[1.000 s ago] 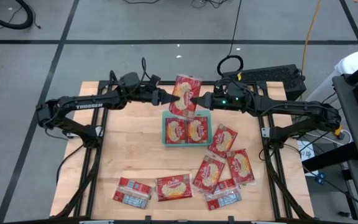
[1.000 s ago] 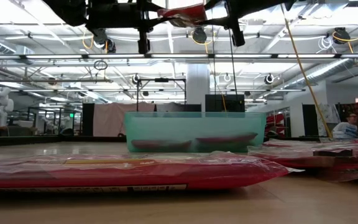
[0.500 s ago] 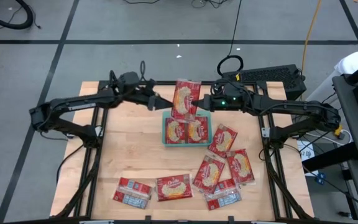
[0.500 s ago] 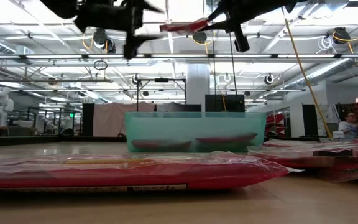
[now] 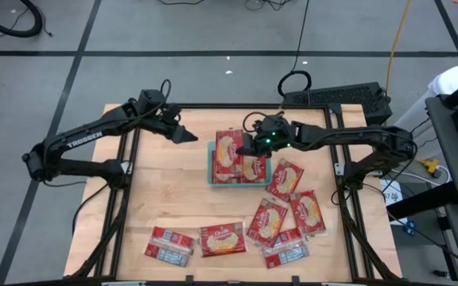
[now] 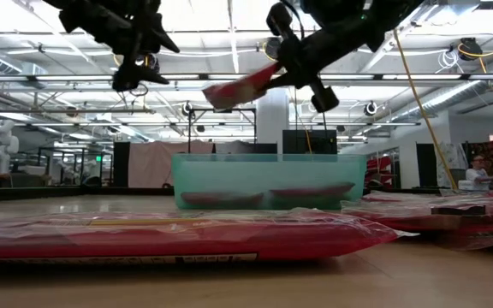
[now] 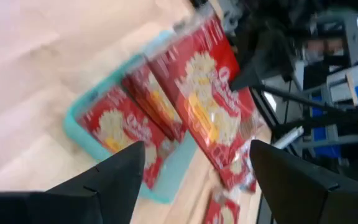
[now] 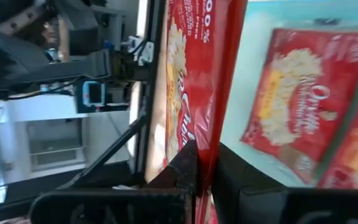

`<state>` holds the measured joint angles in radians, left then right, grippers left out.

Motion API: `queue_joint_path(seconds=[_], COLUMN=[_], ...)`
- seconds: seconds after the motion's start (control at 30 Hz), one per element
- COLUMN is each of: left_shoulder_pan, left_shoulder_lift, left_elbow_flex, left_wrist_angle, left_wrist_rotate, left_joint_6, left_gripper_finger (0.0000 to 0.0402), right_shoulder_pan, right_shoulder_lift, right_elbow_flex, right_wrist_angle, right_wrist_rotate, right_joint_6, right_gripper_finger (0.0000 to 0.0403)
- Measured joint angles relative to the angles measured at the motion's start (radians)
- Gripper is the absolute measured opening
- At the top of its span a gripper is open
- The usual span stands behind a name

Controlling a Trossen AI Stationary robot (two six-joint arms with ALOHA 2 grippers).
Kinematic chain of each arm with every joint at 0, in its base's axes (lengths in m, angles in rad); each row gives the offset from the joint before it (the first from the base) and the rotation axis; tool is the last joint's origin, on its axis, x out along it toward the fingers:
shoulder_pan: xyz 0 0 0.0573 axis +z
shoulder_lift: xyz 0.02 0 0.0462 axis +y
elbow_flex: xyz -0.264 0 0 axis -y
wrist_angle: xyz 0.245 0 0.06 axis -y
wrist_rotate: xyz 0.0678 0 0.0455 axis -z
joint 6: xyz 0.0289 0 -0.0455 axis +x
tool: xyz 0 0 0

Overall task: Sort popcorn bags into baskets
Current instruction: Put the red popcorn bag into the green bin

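Teal tray [image 5: 211,176] — two popcorn bags [image 5: 249,168] inside, third bag [image 5: 227,149] held above

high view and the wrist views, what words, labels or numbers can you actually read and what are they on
"TROSSEN": white lettering along the left arm in the high view.
"00": partial large white digits on the held popcorn bag pinched in the right gripper; a "%" follows, and what comes before is cut off.
Brand script on the packets in the teal tray and on the table: too blurred to read.
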<state>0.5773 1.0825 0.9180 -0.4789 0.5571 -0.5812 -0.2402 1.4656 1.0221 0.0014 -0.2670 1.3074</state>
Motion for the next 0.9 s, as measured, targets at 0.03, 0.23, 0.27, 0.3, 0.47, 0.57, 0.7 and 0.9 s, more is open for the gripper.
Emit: queue_joint_path(seconds=[0.03, 0.23, 0.27, 0.3, 0.47, 0.57, 0.7, 0.9], left_shoulder_pan=[-0.011, -0.08, -0.09, -0.1, -0.121, -0.121, -0.121, -0.121], left_shoulder_lift=[-0.005, -0.019, -0.018, -0.018, -0.012, -0.011, -0.011, -0.011], left_elbow_flex=[0.0, 0.0, 0.0, 0.0, 0.0, 0.0, 0.0, 0.0], left_wrist_angle=[-0.017, -0.068, -0.078, -0.086, -0.102, -0.102, -0.103, -0.111], left_wrist_rotate=[-0.002, -0.061, -0.087, -0.111, -0.191, -0.197, -0.2, -0.201], left_joint_6=[0.0, -0.03, -0.034, -0.034, -0.043, -0.049, -0.048, -0.033], left_gripper_finger=[0.0284, 0.0248, 0.0243, 0.0238, 0.0221, 0.0212, 0.0202, 0.0191], right_shoulder_pan=[0.0, -0.009, -0.014, -0.021, -0.062, -0.085, -0.096, -0.08], right_shoulder_lift=[0.009, 0.029, 0.029, 0.031, 0.039, 0.049, 0.08, 0.157], right_elbow_flex=[0.0, 0.061, 0.08, 0.094, 0.114, 0.107, 0.095, 0.095], right_wrist_angle=[0.015, -0.071, -0.126, -0.183, -0.342, -0.364, -0.374, -0.22], right_wrist_rotate=[-0.006, -0.03, -0.035, -0.042, -0.05, -0.05, -0.056, -0.097], right_joint_6=[0.01, -0.017, -0.045, -0.072, -0.165, -0.194, -0.204, -0.151], right_gripper_finger=[0.0015, 0.0014, 0.0013, 0.0012, 0.0012, 0.0012, 0.0012, 0.0012])
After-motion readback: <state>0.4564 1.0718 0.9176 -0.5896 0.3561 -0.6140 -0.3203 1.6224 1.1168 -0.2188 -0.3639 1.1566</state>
